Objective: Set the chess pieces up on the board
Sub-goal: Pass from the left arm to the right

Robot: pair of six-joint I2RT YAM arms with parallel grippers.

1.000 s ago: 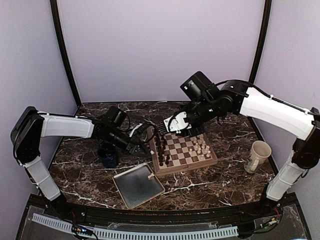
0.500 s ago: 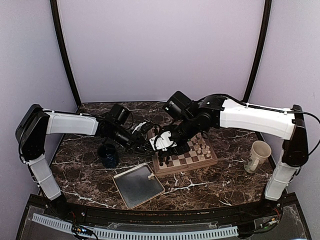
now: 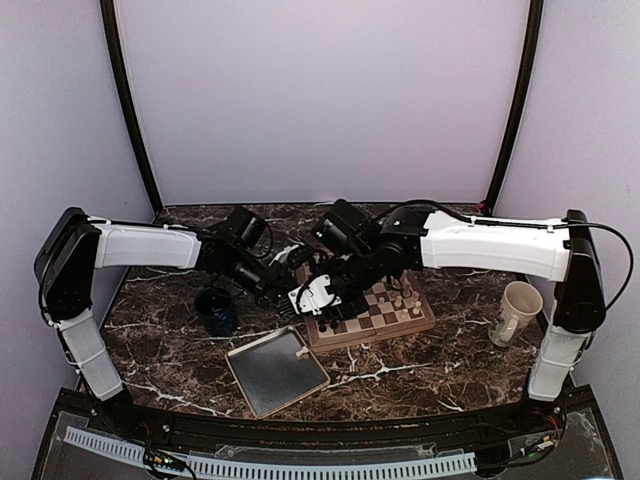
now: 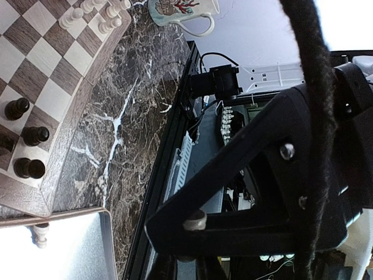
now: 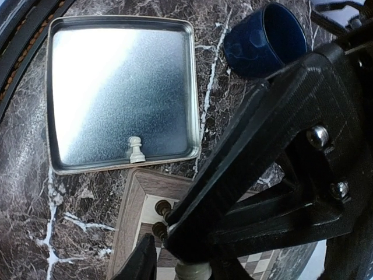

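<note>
The board [image 3: 421, 319] lies mid-table with cream chess pieces [image 3: 403, 298] on its right side and dark pieces [image 3: 325, 322] on its left. One cream pawn [image 3: 301, 352] stands in the grey tray [image 3: 262, 380]. Above the board's left edge, my left gripper [image 3: 288, 297] and right gripper [image 3: 309, 297] meet tip to tip. In the left wrist view my left gripper [image 4: 195, 228] is shut on a small cream piece [image 4: 196, 219]. In the right wrist view my right gripper [image 5: 166, 263] has its jaws apart, with a cream piece [image 5: 192, 272] at the bottom edge by one finger. Below it are the pawn [image 5: 136, 150] and the board's corner [image 5: 131, 216].
A blue cup [image 3: 216, 308] stands left of the board, under my left forearm. A white mug [image 3: 517, 312] stands at the right. The tray [image 5: 193, 87] sits just in front of the board's left corner. Dark pieces [image 5: 162, 207] stand right under the grippers.
My right arm has swung left across the board until its gripper meets the left one, its jaws narrowing. The left gripper has edged right, still shut on its piece.
</note>
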